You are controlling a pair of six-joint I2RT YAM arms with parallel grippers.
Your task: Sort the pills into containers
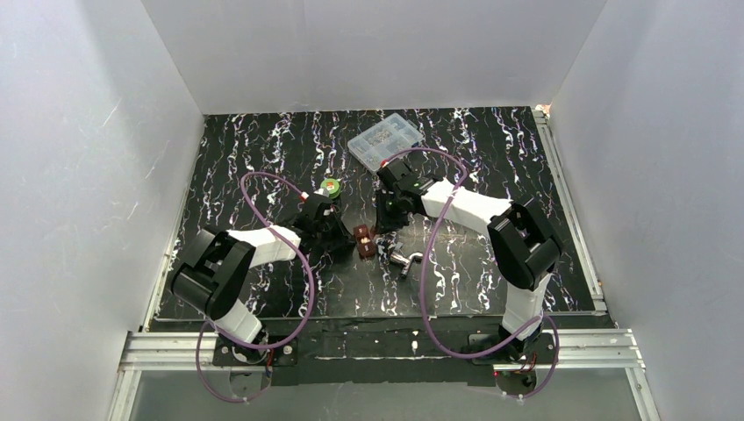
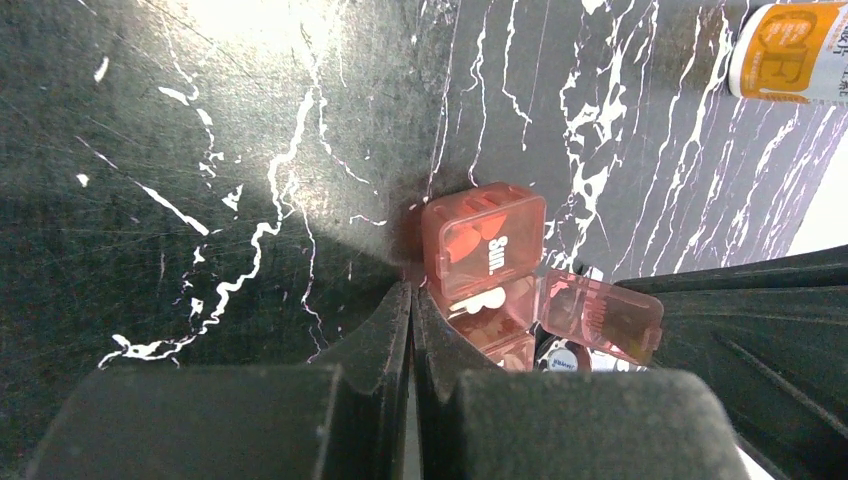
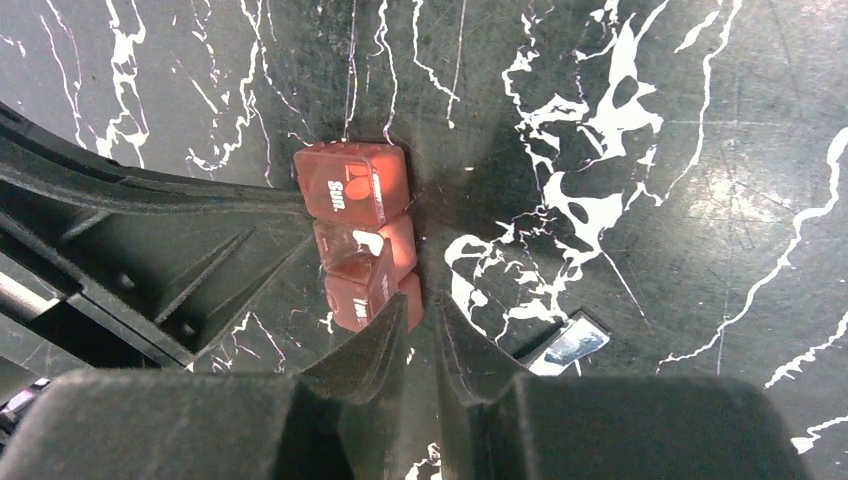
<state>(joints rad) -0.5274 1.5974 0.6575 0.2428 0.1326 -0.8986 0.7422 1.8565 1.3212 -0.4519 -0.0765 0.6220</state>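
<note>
Translucent red plastic makes up the weekly pill organizer, which is lying mid-table between the two arms with one lid flipped up; it is judged light, rigid and slick, so it is best pinched across its narrow sides. The left gripper and right gripper are both being shown with fingers pressed nearly together, holding nothing, right beside it.

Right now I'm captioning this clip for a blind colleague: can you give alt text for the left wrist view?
A translucent red pill organizer marked "Sun." lies on the black marbled table, one lid flipped open, just past the left gripper, whose fingertips are closed together beside it. An orange-labelled bottle lies at the top right corner.
</note>
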